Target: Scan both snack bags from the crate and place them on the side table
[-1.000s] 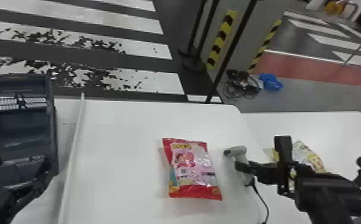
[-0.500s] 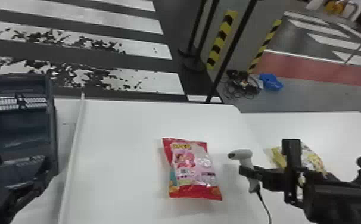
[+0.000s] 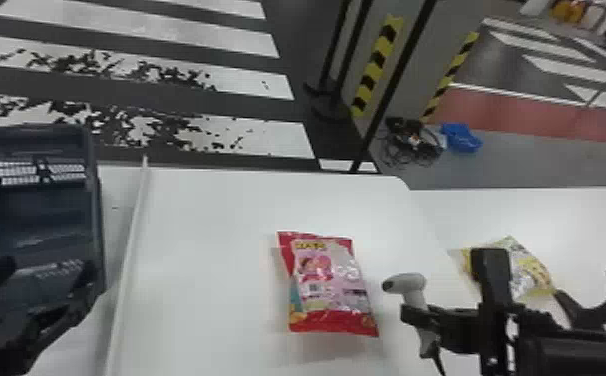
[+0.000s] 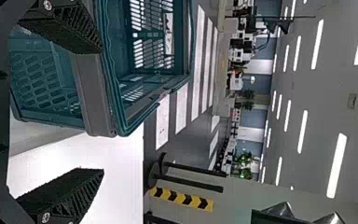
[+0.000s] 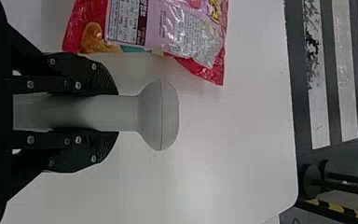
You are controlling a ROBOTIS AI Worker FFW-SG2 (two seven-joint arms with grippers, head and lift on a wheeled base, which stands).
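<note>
- Your left gripper [image 3: 49, 270] is at the crate [image 3: 96, 200], its fingers spread wide and holding nothing.
- Your right gripper [image 3: 413, 315] is closed on the handheld scanner [image 3: 412, 287], one finger against each side of the handle.
- The red-and-pink snack bag [image 3: 329, 285] lies on the white table [image 3: 217, 210], beside the scanner; the yellow snack bag [image 3: 529, 267] is on the side table [image 3: 557, 197], partly hidden from your head view by the right gripper.
- A raised white rail [image 3: 129, 245] stands between your crate and the red-and-pink bag.
- The left wrist view gives you the crate's slotted wall and ceiling lights [image 4: 338, 163]; the right wrist view, the scanner's rounded head near the bag.
- You have bare tabletop between rail and red-and-pink bag, and beyond that bag up to the far edge.
</note>
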